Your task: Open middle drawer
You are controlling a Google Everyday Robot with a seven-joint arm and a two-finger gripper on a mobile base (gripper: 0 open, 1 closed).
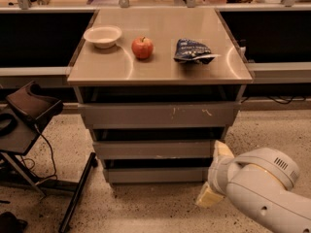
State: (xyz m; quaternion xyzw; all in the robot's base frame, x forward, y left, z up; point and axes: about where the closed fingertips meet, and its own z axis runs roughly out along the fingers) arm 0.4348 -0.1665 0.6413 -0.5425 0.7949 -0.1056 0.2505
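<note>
Grey metal, flat and handle-less: the middle drawer [154,149] is a wide, shallow front with one tiny pale fleck at its lower edge. It sits in the cabinet between the taller scratched front [160,114] above and the shortest plain front [155,175] below, with a dark gap over it, and it looks pushed in. Gripper [215,173] low at the cabinet's right side, just beside the right ends of the middle and lowest fronts; its pale fingers [222,150] stand spread apart with nothing between them. Contact with the drawer not discernible. Cabinet top [112,69]: brushed metal, bearing a cream bowl [102,36], a red apple [142,47] and a dark blue snack bag [193,51], each apart. Floor [146,208] speckled stone. Black stand [30,107] with cable at left.
</note>
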